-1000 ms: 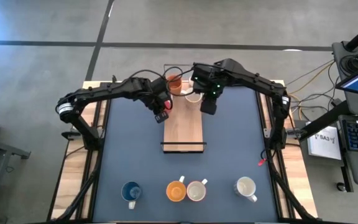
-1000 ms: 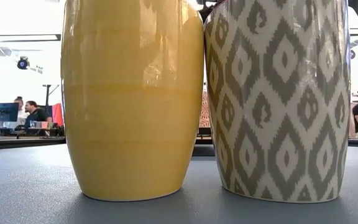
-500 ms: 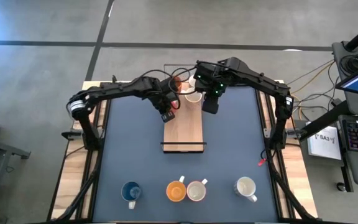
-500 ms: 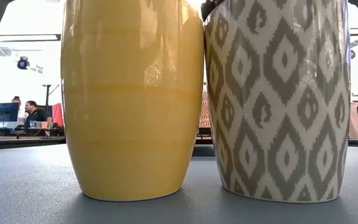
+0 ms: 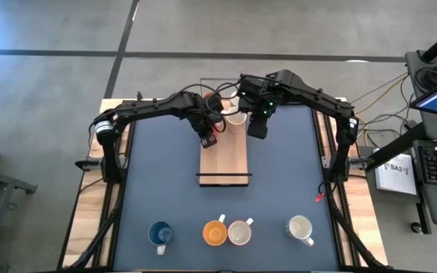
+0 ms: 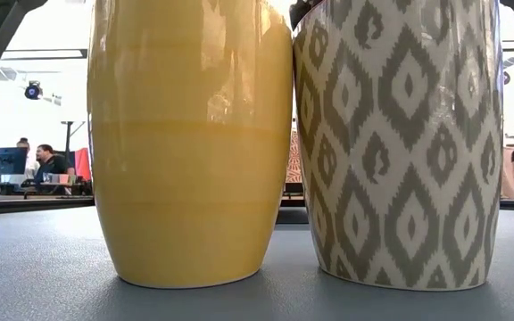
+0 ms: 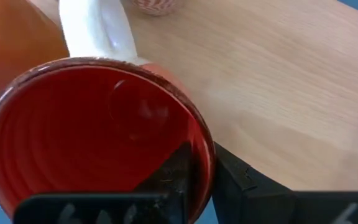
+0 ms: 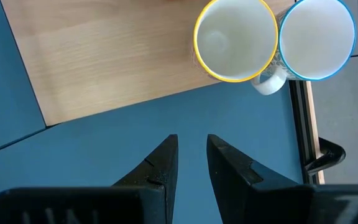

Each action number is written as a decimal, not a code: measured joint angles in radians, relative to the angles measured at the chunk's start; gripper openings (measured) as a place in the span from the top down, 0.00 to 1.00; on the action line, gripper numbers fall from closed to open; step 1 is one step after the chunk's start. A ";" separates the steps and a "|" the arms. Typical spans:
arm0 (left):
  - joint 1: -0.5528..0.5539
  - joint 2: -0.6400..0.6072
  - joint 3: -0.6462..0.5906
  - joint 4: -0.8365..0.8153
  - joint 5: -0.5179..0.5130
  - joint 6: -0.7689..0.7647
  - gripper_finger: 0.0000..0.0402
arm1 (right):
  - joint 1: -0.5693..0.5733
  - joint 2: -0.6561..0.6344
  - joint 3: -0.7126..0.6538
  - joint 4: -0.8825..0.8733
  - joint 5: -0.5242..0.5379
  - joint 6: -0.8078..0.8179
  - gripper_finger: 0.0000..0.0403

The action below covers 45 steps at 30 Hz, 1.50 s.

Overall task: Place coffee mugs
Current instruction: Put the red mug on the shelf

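High view: wooden board (image 5: 224,159) lies at table centre, running toward 12 o'clock on the blue table mat (image 5: 158,182).

Left gripper (image 5: 209,135) sits over the board's 9 o'clock edge. Left wrist view: its fingers (image 7: 178,171) straddle the rim of a red mug (image 7: 86,137), 1 finger inside and 1 outside the wall. Whether they are pinching the rim or have just let go, cannot tell. The mug's white handle (image 7: 101,28) points away from the gripper. The mug sits at the board edge, beside an orange mug (image 7: 14,43).

Right gripper (image 5: 255,129) is over the mat just off the board's 1 o'clock corner. Right wrist view: fingers (image 8: 160,165) part open, narrow gap, holding nothing. Ahead of it stand a yellow-rimmed white mug (image 8: 235,38) on the board corner and a blue-rimmed white mug (image 8: 317,37) touching it.

Along the 6 o'clock edge, 4 mugs: blue mug (image 5: 159,234), orange mug (image 5: 215,231) touching a patterned white mug (image 5: 240,232), and a cream mug (image 5: 300,229) apart.
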 joint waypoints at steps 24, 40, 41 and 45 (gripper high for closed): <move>-0.020 -0.028 -0.002 -0.039 0.010 0.213 0.74 | 0.000 -0.001 -0.004 0.000 0.000 0.000 0.81; -0.022 -0.043 -0.003 -0.085 -0.058 0.370 0.81 | 0.000 0.000 -0.014 0.000 0.000 -0.001 0.81; -0.022 -0.043 -0.003 -0.085 -0.058 0.370 0.84 | 0.000 0.000 -0.014 0.000 0.000 -0.002 0.81; -0.022 -0.043 -0.003 -0.082 -0.055 0.366 0.97 | 0.000 0.000 -0.014 0.000 0.000 -0.001 0.81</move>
